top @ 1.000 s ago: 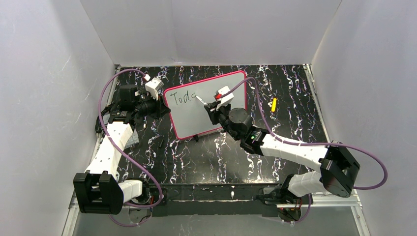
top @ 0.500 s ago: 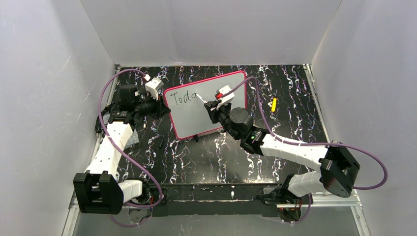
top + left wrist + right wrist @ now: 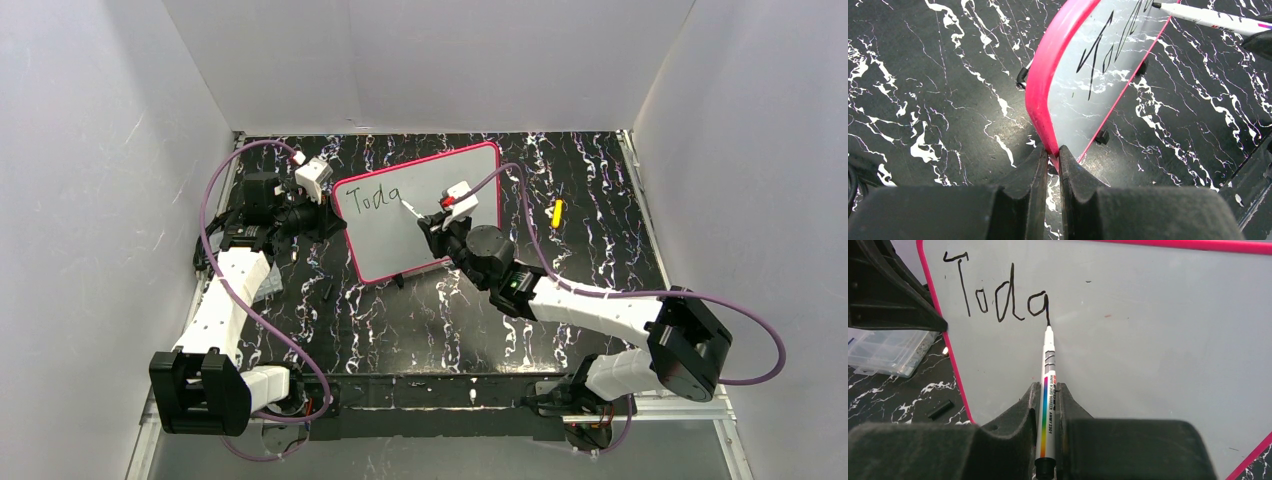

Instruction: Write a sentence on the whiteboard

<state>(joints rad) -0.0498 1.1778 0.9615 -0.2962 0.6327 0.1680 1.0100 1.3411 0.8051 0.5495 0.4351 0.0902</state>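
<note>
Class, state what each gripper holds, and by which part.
Left gripper: the whiteboard, pinched by its pink frame along one side. Right gripper: the marker, clamped around its barrel, tip touching the whiteboard.

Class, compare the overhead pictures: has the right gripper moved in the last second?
Yes. The right gripper has shifted slightly down the whiteboard, toward its lower edge.

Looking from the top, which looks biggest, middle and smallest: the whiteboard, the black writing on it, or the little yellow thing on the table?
1. whiteboard, by far the biggest.
2. black writing, reading "Toda".
3. yellow thing, the smallest.
</note>
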